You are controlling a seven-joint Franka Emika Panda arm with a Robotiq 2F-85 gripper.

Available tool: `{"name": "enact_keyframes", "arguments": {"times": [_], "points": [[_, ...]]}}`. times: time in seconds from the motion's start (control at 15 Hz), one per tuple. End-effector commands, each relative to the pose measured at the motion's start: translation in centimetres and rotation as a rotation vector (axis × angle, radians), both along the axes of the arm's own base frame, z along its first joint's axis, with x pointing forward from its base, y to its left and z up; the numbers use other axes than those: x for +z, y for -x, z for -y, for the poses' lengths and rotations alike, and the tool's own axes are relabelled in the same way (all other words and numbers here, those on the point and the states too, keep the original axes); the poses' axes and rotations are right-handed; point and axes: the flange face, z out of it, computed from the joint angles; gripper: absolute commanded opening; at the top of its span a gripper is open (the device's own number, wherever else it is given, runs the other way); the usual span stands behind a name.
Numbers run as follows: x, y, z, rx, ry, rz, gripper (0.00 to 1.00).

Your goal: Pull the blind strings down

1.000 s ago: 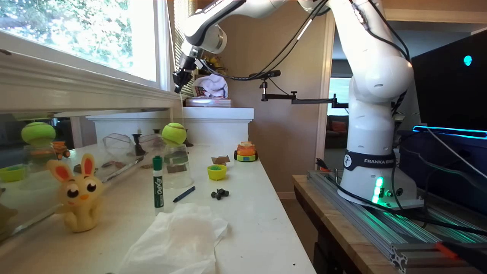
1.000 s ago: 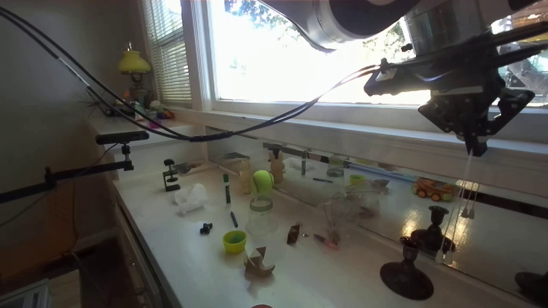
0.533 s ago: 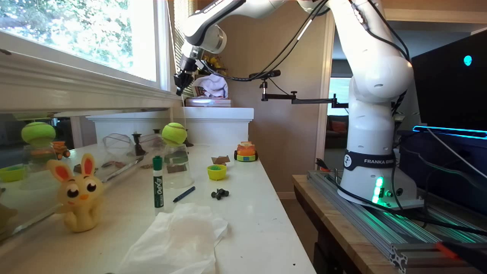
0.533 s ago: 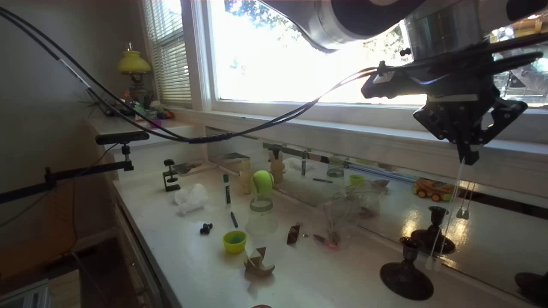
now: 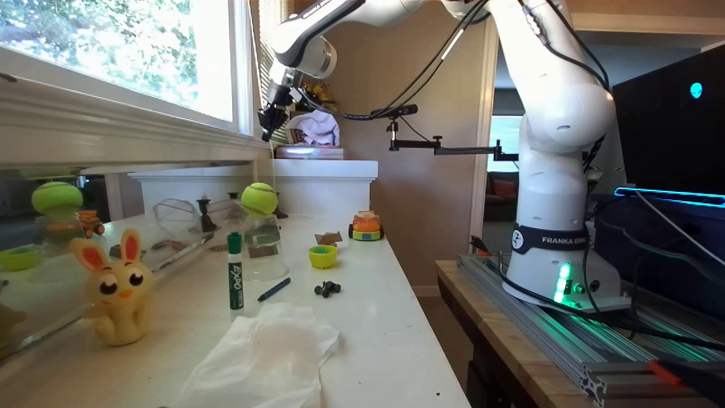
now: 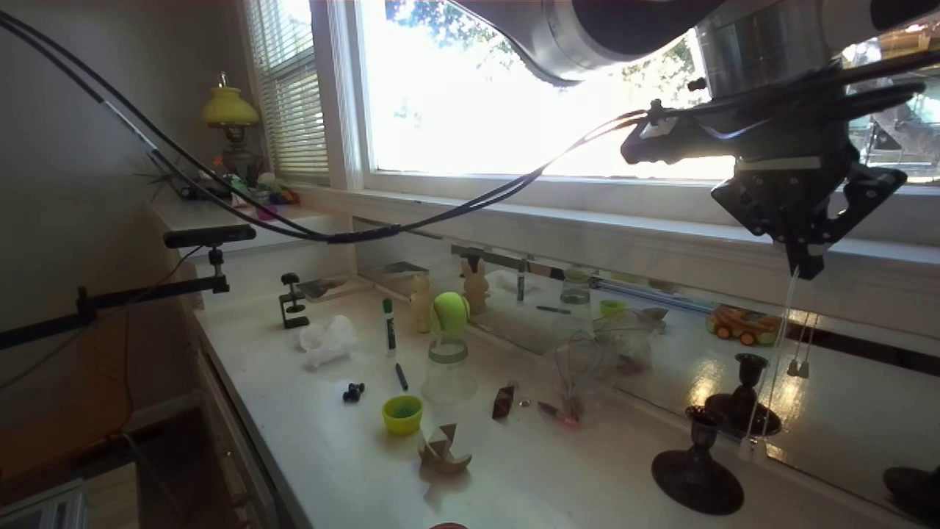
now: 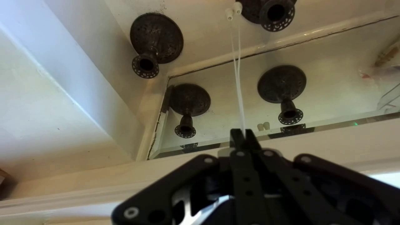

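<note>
The hand (image 7: 242, 133) is drawn together with hardly a gap left, its two fingertips (image 7: 236, 137) pinching the paired blind strings (image 7: 239, 90) part-way along their length. Below the grip the strings hang side by side in front of the mirror (image 7: 218, 93), spreading slightly toward the small pale tassels (image 7: 237, 8) at their ends. The tassels are near the dark candlesticks (image 6: 698, 470); whether they touch the desk (image 6: 573, 470) I cannot tell. Above the hand, the strings are too faint to follow surely.

The step in hand looks to be the pull itself, and doing it well starts with the squeeze: cords this thin could slide through if pressure eases, so the fingertips should be pressed firmly together until the stroke ends. Draw straight down, slow and even, so both strings share the load; a sideways drift could rub them on the window sill (image 6: 587, 220) or work one loose. Watch the tassels: if the hand sinks and they do not, the grip is slipping. The free ends will probably gather on the desk, so steer a little away from the candlesticks, and finish before the hand meets them; a fresh grip higher up may then be needed.
</note>
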Motion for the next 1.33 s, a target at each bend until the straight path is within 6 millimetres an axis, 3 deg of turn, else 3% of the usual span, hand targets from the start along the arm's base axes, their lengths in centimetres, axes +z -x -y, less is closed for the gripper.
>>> {"name": "enact_keyframes", "arguments": {"times": [0.0,0.33,0.4,0.53,0.8,1.13,1.27], "points": [[0.6,-0.2,-0.2,-0.027,0.013,-0.004,0.01],[4.4,-0.1,-1.1,-0.031,0.081,0.066,0.01],[5.2,0.0,-1.3,-0.036,0.094,0.083,0.27],[6.6,0.1,-1.8,-0.038,0.129,0.105,0.33],[7.9,0.2,-2.3,-0.049,0.153,0.125,0.61],[7.7,-0.3,-2.1,-0.055,0.146,0.134,0.96],[7.4,-0.7,-1.8,-0.055,0.142,0.144,1.0]]}}
